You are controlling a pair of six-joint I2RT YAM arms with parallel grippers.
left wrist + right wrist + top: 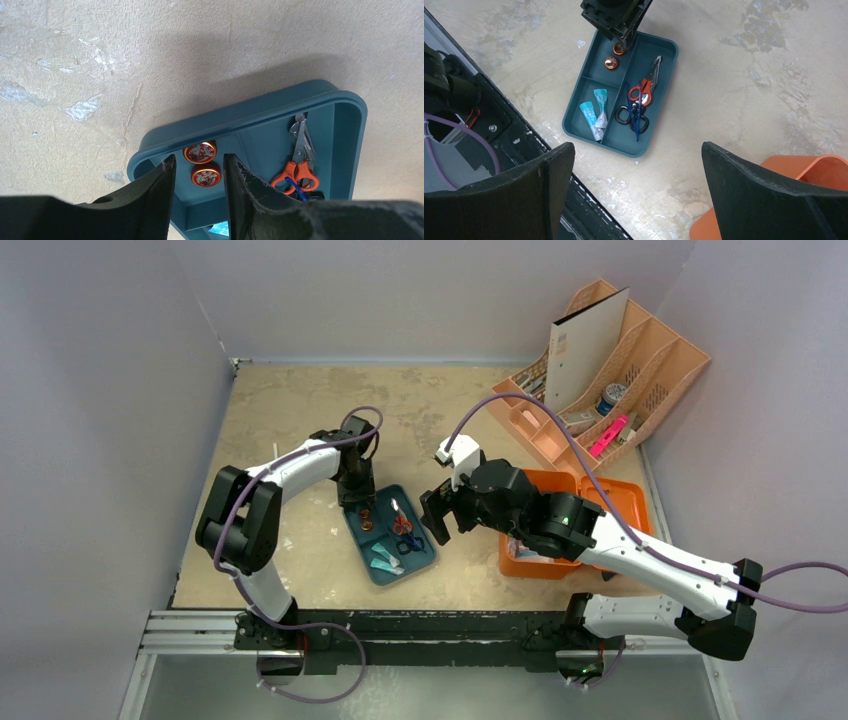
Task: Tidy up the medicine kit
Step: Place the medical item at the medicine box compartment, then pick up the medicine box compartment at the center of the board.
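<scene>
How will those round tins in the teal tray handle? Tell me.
The round tins look flat and rigid, probably light and firm to pinch. Their glossy lids may slip. Lying flat in the teal tray, they should slide when pushed, not roll.

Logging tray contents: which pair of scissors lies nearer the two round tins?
The orange-handled scissors; the black-handled pair lies beside the teal packets instead.

Probably a robotics lab: 2 arms (290, 465) on a metal rail (200, 630), plain panels (100, 390) boxing a worn tabletop (290, 410).
</scene>
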